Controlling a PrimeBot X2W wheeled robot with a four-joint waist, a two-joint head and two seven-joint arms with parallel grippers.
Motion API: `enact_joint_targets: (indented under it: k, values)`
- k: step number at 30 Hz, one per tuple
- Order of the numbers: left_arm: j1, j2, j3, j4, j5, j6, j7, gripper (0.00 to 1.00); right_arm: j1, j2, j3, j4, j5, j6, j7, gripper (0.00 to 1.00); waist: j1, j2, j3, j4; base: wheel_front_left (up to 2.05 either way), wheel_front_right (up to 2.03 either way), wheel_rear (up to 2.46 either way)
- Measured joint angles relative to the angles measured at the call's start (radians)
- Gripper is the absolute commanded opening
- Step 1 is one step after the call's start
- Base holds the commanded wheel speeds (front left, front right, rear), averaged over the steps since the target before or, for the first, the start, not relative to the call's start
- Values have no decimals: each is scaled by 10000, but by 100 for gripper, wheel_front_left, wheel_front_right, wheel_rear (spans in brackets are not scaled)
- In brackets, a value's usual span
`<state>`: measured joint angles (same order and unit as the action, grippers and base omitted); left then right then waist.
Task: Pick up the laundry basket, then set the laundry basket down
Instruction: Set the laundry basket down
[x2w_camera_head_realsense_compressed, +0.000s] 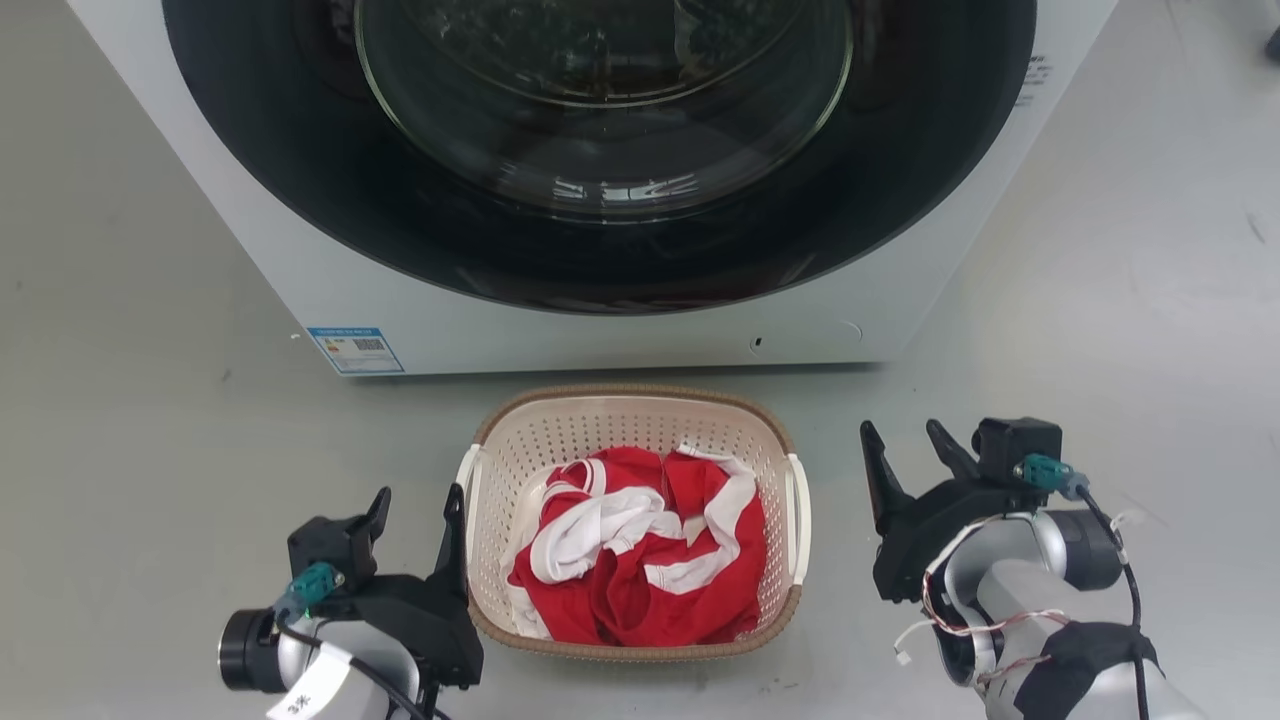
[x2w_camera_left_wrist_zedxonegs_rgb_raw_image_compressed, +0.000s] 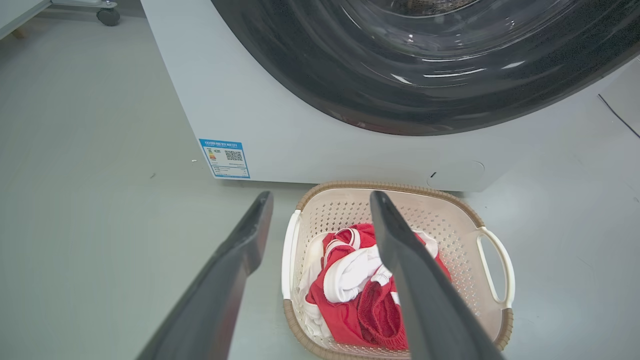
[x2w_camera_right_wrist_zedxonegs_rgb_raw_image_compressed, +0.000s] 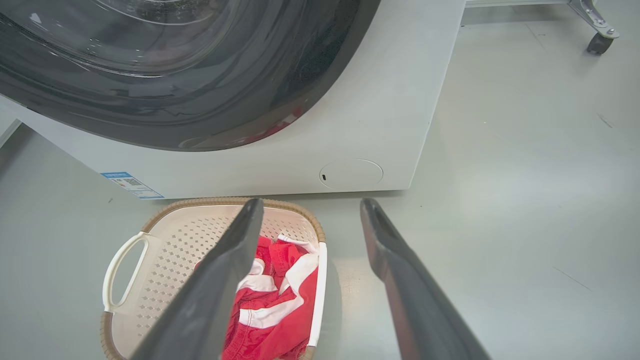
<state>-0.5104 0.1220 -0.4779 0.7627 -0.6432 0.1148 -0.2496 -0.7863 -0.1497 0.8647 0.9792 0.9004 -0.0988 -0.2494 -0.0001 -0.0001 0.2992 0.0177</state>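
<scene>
Looking down from the head view, the laundry basket (x2w_camera_head_realsense_compressed: 630, 394) sits on the grey floor (x2w_camera_head_realsense_compressed: 150, 400) just below centre, with the white front-loading washing machine (x2w_camera_head_realsense_compressed: 600, 335) right behind it at its 12 o'clock. It's got a bundle of red and white clothes (x2w_camera_head_realsense_compressed: 640, 560) in it.

Both pincers are spread wide with nothing in them. The left gripper (x2w_camera_head_realsense_compressed: 420, 495) is at the basket's 8 o'clock, its inner finger just beside the white left handle (x2w_camera_head_realsense_compressed: 466, 495). From the left wrist view the two fingers seem to line up either side of that handle, but I can't tell whether they're down at handle height or above it. The right gripper (x2w_camera_head_realsense_compressed: 900, 430) is at about 3 o'clock and a bit apart from the right handle (x2w_camera_head_realsense_compressed: 798, 520), with bare floor between.

So I'd call this the reach-in before the pick: basket on the floor, nobody gripping yet. Next, the right side probably has to slide in toward 9 o'clock to get a finger through its handle. Then both clamp and lift evenly, or the basket tips and dumps the laundry.
</scene>
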Motion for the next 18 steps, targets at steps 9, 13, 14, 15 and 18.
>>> enact_joint_targets:
  k: [9, 13, 14, 15, 18]
  values:
    - [1834, 81, 290, -1494, 692, 81, 0, 100, 1890, -207, -706, -1231, -531, -165, 0, 100, 0, -1, -1226, 38, 0, 0, 0]
    - [2722, 111, 431, -2190, 988, 82, 0, 100, 2850, -326, -1032, -1881, -859, -176, 2, 100, -1, 0, -1754, 63, 0, 0, 0]
    - [2938, 121, 460, -2364, 1009, 82, -2, 100, 3082, -357, -1133, -2061, -930, -207, 0, 100, -1, 0, -1882, 68, 0, 0, 0]
    - [3145, 127, 493, -2535, 1039, 84, -2, 100, 3299, -374, -1237, -2240, -963, -240, 0, 100, -1, 0, -2003, 74, 0, 0, 0]
    - [3687, 194, 635, -3018, 1183, 84, -2, 100, 3909, -391, -1526, -2792, -1193, -249, 0, 100, 0, 0, -2342, 84, 0, 0, 0]
